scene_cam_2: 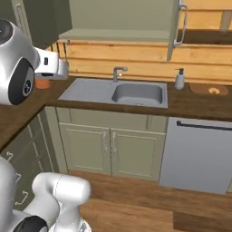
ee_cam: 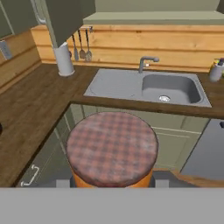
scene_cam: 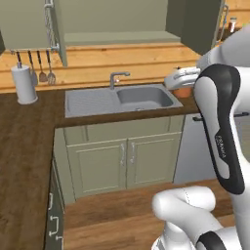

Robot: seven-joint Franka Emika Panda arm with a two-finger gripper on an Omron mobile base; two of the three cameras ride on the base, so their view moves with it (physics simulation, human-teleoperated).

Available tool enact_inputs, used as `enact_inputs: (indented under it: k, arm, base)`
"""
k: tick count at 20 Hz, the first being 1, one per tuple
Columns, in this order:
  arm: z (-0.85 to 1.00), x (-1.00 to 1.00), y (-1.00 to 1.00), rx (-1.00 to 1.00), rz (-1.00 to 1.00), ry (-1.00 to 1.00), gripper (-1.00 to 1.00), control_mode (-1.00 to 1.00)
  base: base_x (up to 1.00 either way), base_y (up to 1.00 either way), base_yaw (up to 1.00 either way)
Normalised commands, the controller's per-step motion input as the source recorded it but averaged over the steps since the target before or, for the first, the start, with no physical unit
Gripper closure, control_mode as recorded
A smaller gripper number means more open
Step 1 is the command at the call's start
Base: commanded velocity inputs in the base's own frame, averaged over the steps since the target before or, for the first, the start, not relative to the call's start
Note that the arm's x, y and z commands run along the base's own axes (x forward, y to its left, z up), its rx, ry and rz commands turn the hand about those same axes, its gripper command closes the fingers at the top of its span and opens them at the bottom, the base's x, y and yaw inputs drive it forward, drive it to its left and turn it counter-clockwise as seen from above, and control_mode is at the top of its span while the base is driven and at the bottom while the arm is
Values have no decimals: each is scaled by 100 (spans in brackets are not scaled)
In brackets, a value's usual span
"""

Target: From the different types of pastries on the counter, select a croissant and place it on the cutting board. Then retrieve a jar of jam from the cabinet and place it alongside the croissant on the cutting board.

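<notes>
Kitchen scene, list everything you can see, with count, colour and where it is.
jar of jam: one, orange with a checked top, held in the gripper
sink: one, grey, set in the counter
tap: one, grey, behind the sink
counter: one, dark brown, L-shaped
paper towel roll: one, white, left of the sink
soap bottle: one, grey, right of the sink
cutting board: one, light brown, far right
croissant: one, golden, on the cutting board
gripper: one, shut on the jar

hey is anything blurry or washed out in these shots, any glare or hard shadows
Hand view: the jam jar's checked lid looks soft and smeared up close; the sink is crisp. Both base views: flat even light, no glare; the croissant on the cutting board is small and coarse.
</notes>
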Motion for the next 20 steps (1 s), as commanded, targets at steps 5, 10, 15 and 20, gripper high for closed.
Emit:
enact_inputs:
  k: [5,10,15,20]
  arm:
    - [0,0,0,0,0,0,100,100]
    - [0,0,0,0,0,0,100,100]
    - [0,0,0,0,0,0,100,100]
    - [0,0,0,0,0,0,100,100]
  base:
    - [-57,-100,4]
    - [-36,-100,5]
    - [-5,-100,7]
    - [8,-100,5]
